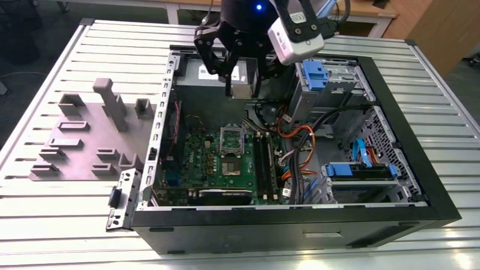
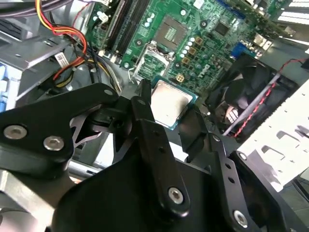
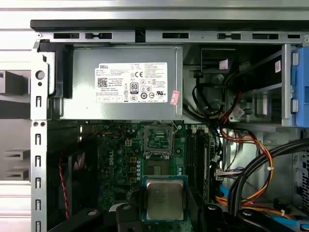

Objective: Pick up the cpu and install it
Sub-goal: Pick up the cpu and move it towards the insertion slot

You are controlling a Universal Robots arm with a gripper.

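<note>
Black two-finger gripper (image 1: 238, 77) hangs over the open black computer case (image 1: 390, 169), at about 12 o'clock from the green motherboard (image 1: 221, 169) in the exterior view. It is clamped on the small square cpu with silvery-grey metal top (image 2: 169, 104), a finger on each opposite edge in both wrist views. The chip is in the air, apart from the square grey socket (image 2: 169, 31) on the board. A grey moulded holder plate (image 1: 82, 140) lies at 9 o'clock from the case.
</note>
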